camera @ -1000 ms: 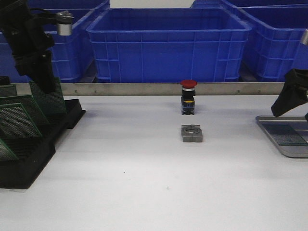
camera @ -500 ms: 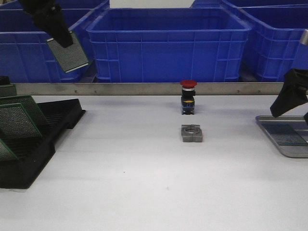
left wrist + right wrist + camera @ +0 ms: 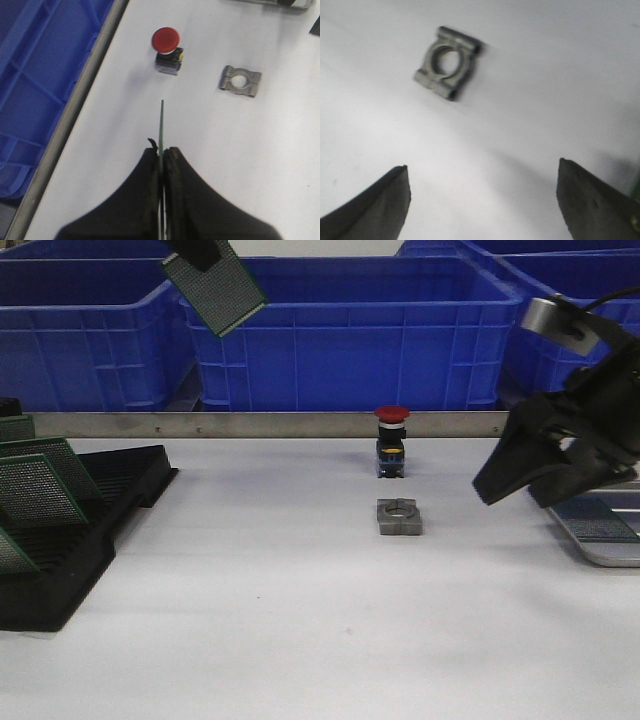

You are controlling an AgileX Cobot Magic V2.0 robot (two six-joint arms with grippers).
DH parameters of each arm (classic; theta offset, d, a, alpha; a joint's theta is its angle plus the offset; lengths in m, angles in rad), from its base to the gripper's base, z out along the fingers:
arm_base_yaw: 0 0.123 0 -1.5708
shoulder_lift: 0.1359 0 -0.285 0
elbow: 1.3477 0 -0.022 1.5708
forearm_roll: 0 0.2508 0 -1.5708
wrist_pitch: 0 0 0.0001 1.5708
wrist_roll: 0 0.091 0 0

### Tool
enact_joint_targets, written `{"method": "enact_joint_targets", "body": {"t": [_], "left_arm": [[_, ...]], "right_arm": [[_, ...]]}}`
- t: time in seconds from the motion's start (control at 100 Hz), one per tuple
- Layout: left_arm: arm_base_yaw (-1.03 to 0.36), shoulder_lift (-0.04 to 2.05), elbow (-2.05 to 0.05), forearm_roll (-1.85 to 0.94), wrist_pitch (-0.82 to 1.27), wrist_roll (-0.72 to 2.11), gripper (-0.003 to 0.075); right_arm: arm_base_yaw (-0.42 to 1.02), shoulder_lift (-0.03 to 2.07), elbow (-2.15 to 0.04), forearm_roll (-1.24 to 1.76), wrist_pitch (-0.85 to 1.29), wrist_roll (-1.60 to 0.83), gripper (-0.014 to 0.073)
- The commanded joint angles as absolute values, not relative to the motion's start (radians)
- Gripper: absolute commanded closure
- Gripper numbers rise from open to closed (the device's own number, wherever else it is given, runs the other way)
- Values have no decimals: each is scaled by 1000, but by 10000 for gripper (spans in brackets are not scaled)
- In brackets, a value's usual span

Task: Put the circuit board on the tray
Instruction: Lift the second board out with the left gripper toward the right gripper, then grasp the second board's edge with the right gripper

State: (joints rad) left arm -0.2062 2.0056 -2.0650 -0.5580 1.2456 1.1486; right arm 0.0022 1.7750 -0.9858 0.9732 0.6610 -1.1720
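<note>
A green perforated circuit board (image 3: pixel 216 290) hangs tilted high above the table's back left, in front of the blue bins. My left gripper (image 3: pixel 200 252) is shut on its upper end and mostly cut off by the frame. In the left wrist view the board (image 3: pixel 161 122) shows edge-on, pinched between the fingers of the left gripper (image 3: pixel 162 151). The silver-grey tray (image 3: pixel 603 528) lies at the right edge, partly hidden by my right arm. My right gripper (image 3: pixel 512 492) hovers open just left of the tray; in its wrist view the right gripper (image 3: pixel 482 170) holds nothing above bare table.
A black slotted rack (image 3: pixel 95 540) at the left holds several more green boards (image 3: pixel 40 490). A red push button (image 3: pixel 391 440) and a grey metal clamp block (image 3: pixel 399 517) sit mid-table. Big blue bins (image 3: pixel 350 330) stand behind a metal rail (image 3: pixel 280 424).
My left gripper lifted the board out of the rack and carried it up and to the right. My right arm swung left from the tray toward the middle, its jaws staying open.
</note>
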Motion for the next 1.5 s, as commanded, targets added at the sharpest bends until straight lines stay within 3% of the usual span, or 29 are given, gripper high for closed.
{"method": "enact_joint_targets", "body": {"t": [0.0,0.32,0.6,1.18,1.23,1.3,1.49], "left_arm": [[-240,1932,-2053,-616,1275,1140,740],[-343,1930,-1968,-622,1275,1134,740],[-420,1928,-1897,-627,1275,1127,740],[-528,1910,-1893,-651,1275,1127,740],[-528,1910,-1893,-651,1275,1127,740],[-528,1910,-1893,-651,1275,1127,740],[-528,1910,-1893,-651,1275,1127,739]], "right_arm": [[73,1705,-1005,1005,693,-1250,-20],[228,1634,-1005,1062,705,-1411,-18],[229,1539,-1005,1159,721,-1567,-18],[229,1538,-1005,1316,746,-1790,-13],[229,1538,-1005,1316,746,-1790,17],[229,1538,-1005,1316,746,-1790,123],[229,1538,-1005,1316,746,-1790,563]]}}
